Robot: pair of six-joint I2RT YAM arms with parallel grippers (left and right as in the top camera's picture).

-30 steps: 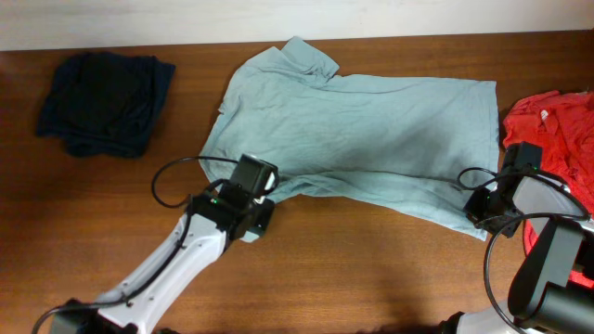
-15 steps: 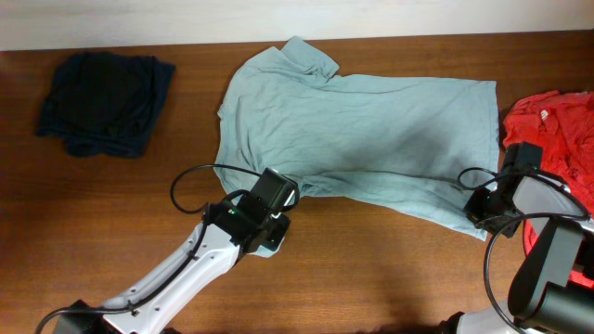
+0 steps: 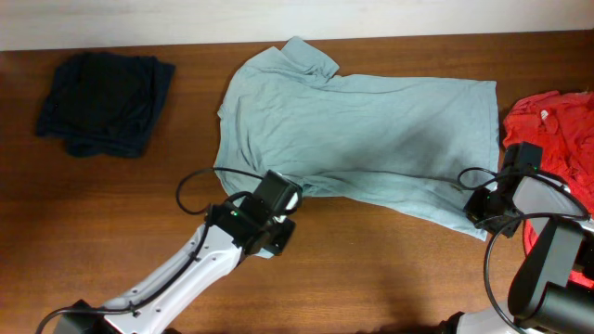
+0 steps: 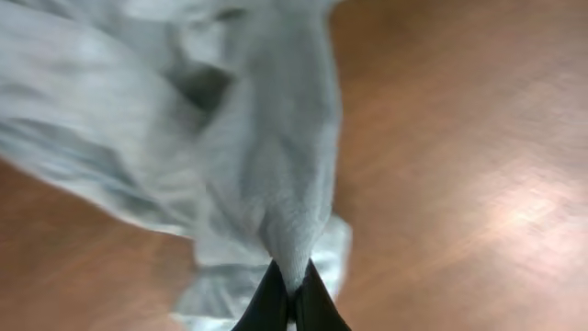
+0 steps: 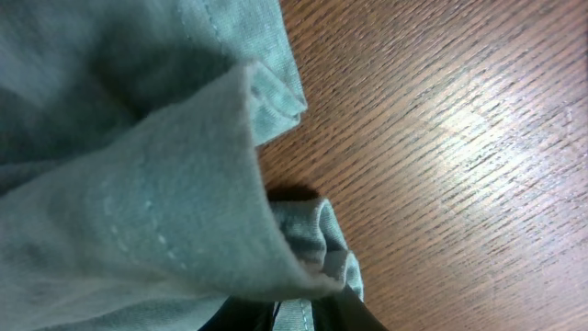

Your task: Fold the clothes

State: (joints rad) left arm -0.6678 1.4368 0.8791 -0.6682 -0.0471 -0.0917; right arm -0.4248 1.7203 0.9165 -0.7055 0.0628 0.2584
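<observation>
We have the pale grey-teal short-sleeved T-shirt (image 3: 371, 121) spread sideways across the middle of the brown wooden desk (image 3: 390, 278), with its hem toward the right. The left tool (image 4: 292, 296) is pinched tight on a bunch of the shirt's near edge, and the right tool (image 5: 289, 318) grips the near hem corner, jaws narrow on the cloth. To fold well, we judge both should lift together, hold that edge taut between them, and carry it evenly to the far edge so it lands flat. The dark navy garment (image 3: 102, 93) lies far left and the red shirt (image 3: 557, 130) far right. We can read no brand, label or writing anywhere.
</observation>
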